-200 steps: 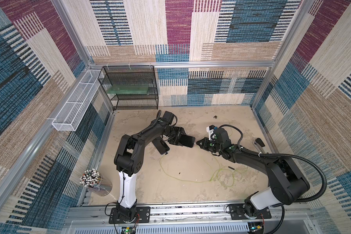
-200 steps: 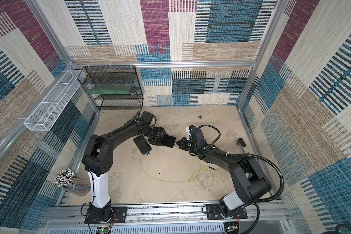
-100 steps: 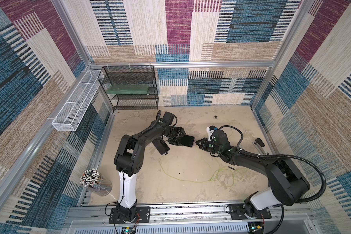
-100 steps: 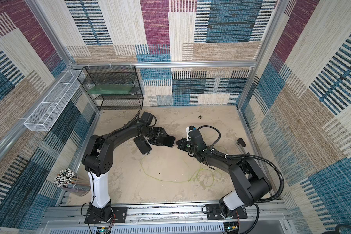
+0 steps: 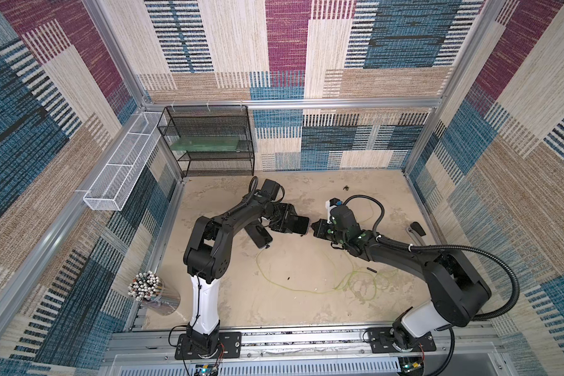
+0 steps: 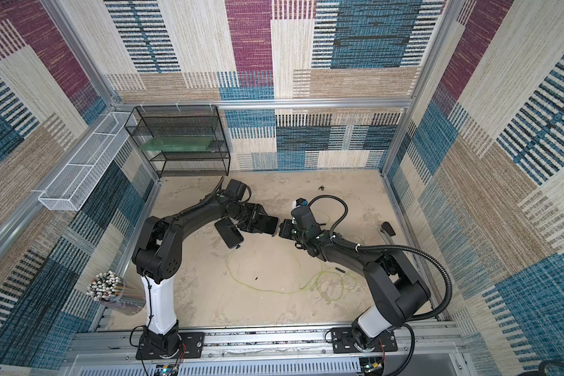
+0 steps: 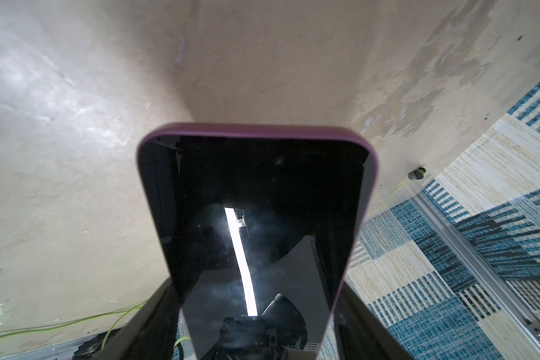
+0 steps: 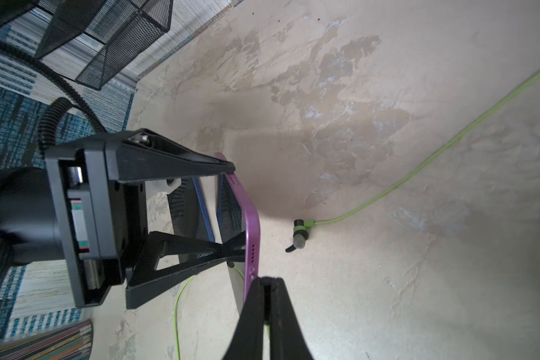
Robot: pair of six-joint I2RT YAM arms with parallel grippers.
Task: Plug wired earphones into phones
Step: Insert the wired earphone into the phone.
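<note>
left gripper (image 8: 236,208) is clamped across the width of the purple-cased phone (image 7: 256,218), holding it off the table (image 5: 306,309) w/ the glossy screen facing up. we see its free short end pointing straight at the right arm.

right gripper (image 8: 267,282) now: fingers pressed tight together, tips right up against that short end, next to the row of speaker holes. can't tell if anything is pinched betw them, too dark in there.

second phone (image 5: 258,235) lies flat on the table, just beside the left gripper & partly under it. a small black plug (image 5: 267,247) sits at its near end; we can't tell if it's fully seated. from there a thin yellow-green cable (image 5: 290,288) curves out over the table & runs into a loose tangle (image 5: 362,283) in front of the right arm.

one earbud (image 8: 300,233) rests on the table just beside the held phone's end, not touching it, its cable trailing away. another earbud (image 7: 416,174) sits near the back wall, well apart from both grippers.
</note>
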